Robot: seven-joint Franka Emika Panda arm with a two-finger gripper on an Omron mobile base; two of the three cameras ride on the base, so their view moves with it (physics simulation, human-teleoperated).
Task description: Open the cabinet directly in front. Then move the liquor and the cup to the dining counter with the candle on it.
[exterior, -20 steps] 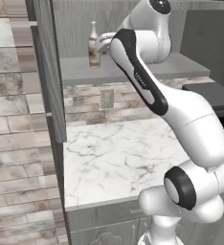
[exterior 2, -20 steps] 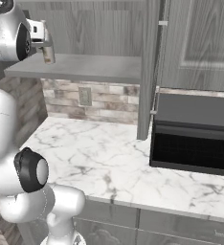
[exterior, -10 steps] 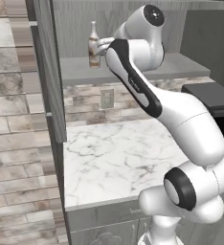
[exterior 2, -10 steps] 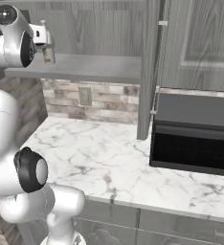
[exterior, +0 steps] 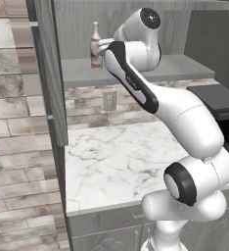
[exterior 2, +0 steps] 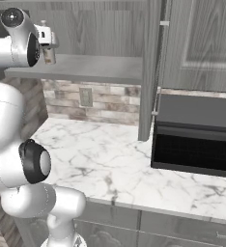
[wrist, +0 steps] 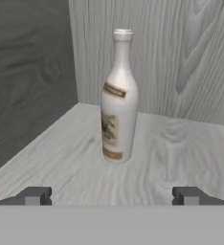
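The liquor, a slim pale bottle with a brown-edged label, stands upright on the grey shelf of the open cabinet. It is near the shelf's left rear corner. My gripper is open, level with the shelf and a short way in front of the bottle, with the bottle centred between the fingertips. In the left base view the gripper is right beside the liquor. The right base view puts the gripper against the liquor. The cup, the dining counter and the candle are out of view.
The cabinet's left door stands swung open beside the arm, and another open door edge hangs mid-scene. Below is a marble counter with a brick backsplash. A black microwave sits at its right.
The hand has crept a little closer to the liquor and the arm's upper joints have shifted slightly. The jaws have stayed open and the bottle has not moved.
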